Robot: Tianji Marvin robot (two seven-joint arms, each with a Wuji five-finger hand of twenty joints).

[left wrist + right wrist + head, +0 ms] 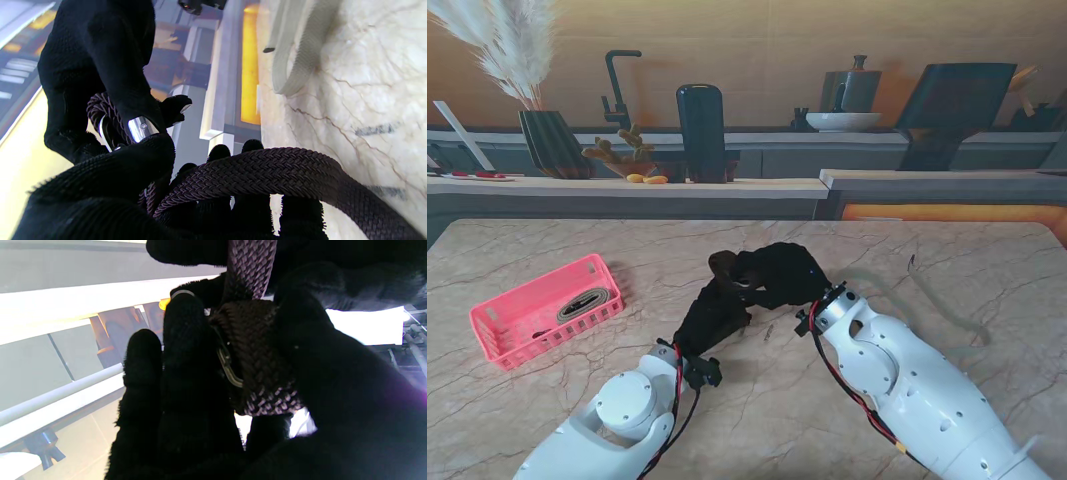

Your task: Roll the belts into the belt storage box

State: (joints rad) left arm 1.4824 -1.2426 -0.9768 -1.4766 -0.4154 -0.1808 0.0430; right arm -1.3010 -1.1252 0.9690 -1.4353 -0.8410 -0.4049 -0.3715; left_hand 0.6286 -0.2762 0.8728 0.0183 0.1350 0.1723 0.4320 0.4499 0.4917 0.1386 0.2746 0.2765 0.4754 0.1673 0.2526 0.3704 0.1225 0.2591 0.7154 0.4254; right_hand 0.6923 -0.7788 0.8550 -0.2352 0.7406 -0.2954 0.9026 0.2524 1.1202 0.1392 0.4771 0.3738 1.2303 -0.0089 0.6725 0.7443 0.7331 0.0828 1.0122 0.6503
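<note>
Dark braided belt (277,170) held between our hands over table centre (757,400), partly coiled; loose strap runs roughly from our left hand (712,315) toward right hand (777,272). Only right hand clamped on it. Pink storage box (497,335) far left holds rolled belt (585,303). Pale belt (947,310) lies right.

stand view: even warm light, sharp, soft shadows on beige marble tabletop (547,420) | left wrist: orange glowing strip (250,66) glares, background blurred | right wrist: backlit, blown-out white bands, black gloved fingers (186,373) silhouetted
</note>
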